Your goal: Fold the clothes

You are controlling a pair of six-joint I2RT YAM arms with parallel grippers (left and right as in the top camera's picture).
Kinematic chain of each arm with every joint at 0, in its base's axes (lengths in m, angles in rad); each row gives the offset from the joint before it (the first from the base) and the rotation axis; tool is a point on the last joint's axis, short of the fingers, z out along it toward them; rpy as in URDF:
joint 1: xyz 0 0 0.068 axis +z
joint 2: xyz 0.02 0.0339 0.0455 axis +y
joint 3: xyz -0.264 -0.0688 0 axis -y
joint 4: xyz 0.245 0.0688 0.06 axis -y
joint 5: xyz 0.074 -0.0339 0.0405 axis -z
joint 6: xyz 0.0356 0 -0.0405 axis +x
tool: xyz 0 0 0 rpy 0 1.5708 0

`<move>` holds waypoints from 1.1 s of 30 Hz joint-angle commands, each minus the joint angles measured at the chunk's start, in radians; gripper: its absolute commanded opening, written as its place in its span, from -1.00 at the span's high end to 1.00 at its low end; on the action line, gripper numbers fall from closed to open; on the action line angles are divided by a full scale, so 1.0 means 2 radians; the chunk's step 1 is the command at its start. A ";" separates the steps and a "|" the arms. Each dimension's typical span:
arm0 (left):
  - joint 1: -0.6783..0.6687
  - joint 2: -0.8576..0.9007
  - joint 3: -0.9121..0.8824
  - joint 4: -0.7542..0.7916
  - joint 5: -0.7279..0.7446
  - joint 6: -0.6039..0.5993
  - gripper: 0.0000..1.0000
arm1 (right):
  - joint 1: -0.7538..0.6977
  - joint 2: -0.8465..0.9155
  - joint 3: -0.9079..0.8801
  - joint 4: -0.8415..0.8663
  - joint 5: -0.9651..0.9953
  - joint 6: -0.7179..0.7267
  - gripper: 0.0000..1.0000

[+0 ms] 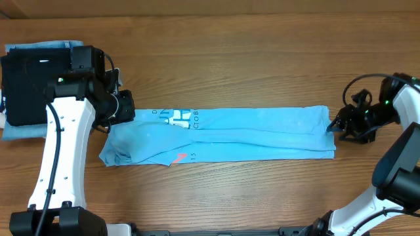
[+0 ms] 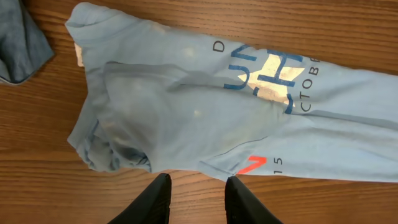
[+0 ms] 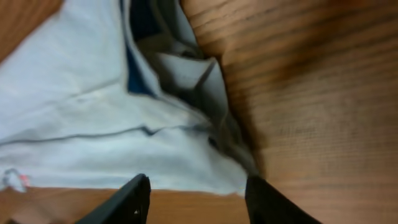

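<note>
One T-shirt [image 1: 262, 134], one black garment [image 1: 26, 92], one denim garment [image 1: 39, 46]

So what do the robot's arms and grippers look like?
The left arm and right arm have white shells, black joints, thin black cables and a small green light near the wrist. The left gripper and right gripper have plain black, tapered fingers.
</note>
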 commanded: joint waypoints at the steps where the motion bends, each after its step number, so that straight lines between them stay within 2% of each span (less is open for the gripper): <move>1: -0.004 0.002 0.001 0.000 0.009 -0.002 0.35 | 0.001 -0.006 -0.025 0.029 0.008 0.011 -0.11; 3: -0.004 0.002 0.001 0.002 0.009 -0.002 0.33 | 0.001 -0.006 -0.041 0.053 0.008 0.011 -0.11; 5: -0.004 0.002 0.001 0.004 0.009 -0.002 0.23 | 0.001 -0.006 -0.054 0.074 0.008 0.013 -0.11; 10: -0.004 0.002 0.001 0.002 0.009 -0.002 0.22 | 0.007 -0.006 -0.085 0.115 0.007 0.026 -0.22; 13: -0.004 0.002 0.001 0.002 0.009 -0.002 0.22 | 0.023 -0.006 -0.101 0.129 0.007 0.026 -0.21; 15: -0.004 0.002 0.001 0.002 0.009 -0.002 0.22 | 0.036 -0.006 -0.109 0.136 0.008 0.025 -0.08; 19: -0.003 0.002 0.001 0.002 0.009 -0.001 0.21 | 0.052 -0.006 -0.110 0.137 0.023 0.027 0.68; 21: -0.003 0.002 0.001 0.002 0.009 -0.002 0.21 | 0.052 -0.006 -0.110 0.136 0.027 0.028 0.92; 24: -0.003 0.002 0.001 0.002 0.009 -0.002 0.21 | 0.045 -0.006 -0.101 0.132 0.046 0.053 0.92; 33: -0.003 0.002 0.001 0.002 0.009 -0.002 0.21 | -0.011 -0.007 0.013 0.068 0.126 0.115 0.92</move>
